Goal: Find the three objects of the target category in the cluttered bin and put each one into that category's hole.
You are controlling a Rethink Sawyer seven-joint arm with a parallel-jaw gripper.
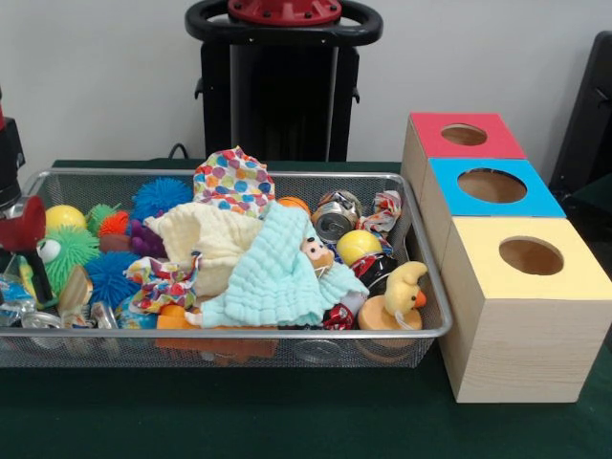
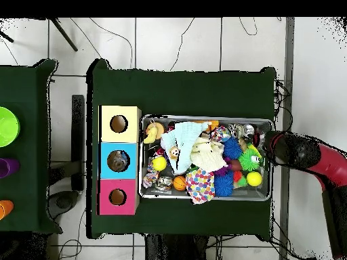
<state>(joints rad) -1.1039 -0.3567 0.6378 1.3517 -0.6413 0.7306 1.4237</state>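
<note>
Hovering over bin point(image 1: 432, 330) left end in front view: claw point(image 1: 21, 251); finger state unclear; no legible writing.

Front view evenly, brightly lit from above; soft shadow cast under wire-mesh bin point(image 1: 239, 330) onto green tablecloth point(image 1: 287, 421). Slight softness throughout. Small glare seen on crushed can point(image 1: 335, 218). Overhead view flatter, dimmer; cloth point(image 2: 183, 88) rendered near black; fine detail lost.
</note>
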